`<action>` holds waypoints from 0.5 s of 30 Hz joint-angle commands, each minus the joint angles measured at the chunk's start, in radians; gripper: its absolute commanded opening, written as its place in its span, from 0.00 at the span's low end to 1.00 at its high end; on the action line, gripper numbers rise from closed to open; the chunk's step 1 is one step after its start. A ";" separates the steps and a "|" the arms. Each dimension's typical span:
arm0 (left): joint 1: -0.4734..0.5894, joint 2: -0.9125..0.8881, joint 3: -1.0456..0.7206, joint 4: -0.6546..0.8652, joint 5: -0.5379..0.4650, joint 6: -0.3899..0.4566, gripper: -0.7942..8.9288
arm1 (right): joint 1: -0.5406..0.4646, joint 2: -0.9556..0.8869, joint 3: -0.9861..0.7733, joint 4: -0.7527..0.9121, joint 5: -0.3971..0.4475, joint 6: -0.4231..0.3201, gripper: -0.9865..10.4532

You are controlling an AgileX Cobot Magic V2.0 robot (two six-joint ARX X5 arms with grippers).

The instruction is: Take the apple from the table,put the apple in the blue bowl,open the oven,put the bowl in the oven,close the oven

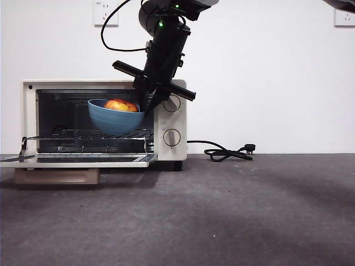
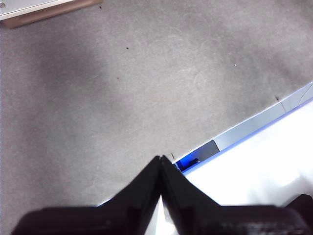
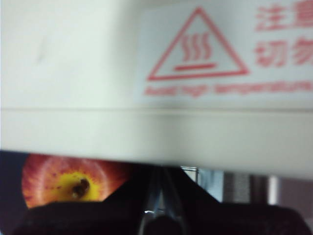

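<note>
bare grey table (image 1: 222, 221) is seen nearest, then the dropped oven door (image 1: 77, 160). past it, the blue bowl (image 1: 113, 119) with the apple (image 1: 120, 105) inside is held in the oven (image 1: 105, 119) mouth, above the wire rack (image 1: 105, 134), not yet set down. the right gripper (image 1: 148, 102) is clamped on the bowl's right rim, so the bowl hangs to the left of the jaws and the rack lies straight below. the left gripper (image 2: 161, 164) is parked over the table, jaws pressed together on nothing, well apart from the oven.
</note>
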 commanded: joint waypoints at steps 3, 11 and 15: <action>-0.003 -0.002 0.001 0.000 0.001 -0.006 0.08 | 0.000 0.019 -0.003 0.014 0.011 0.014 0.08; -0.003 -0.002 0.001 -0.002 0.001 -0.006 0.08 | 0.000 0.020 -0.003 0.014 0.011 0.014 0.10; -0.003 -0.002 0.001 -0.002 0.001 -0.006 0.08 | 0.000 0.020 -0.003 0.018 0.014 0.014 0.26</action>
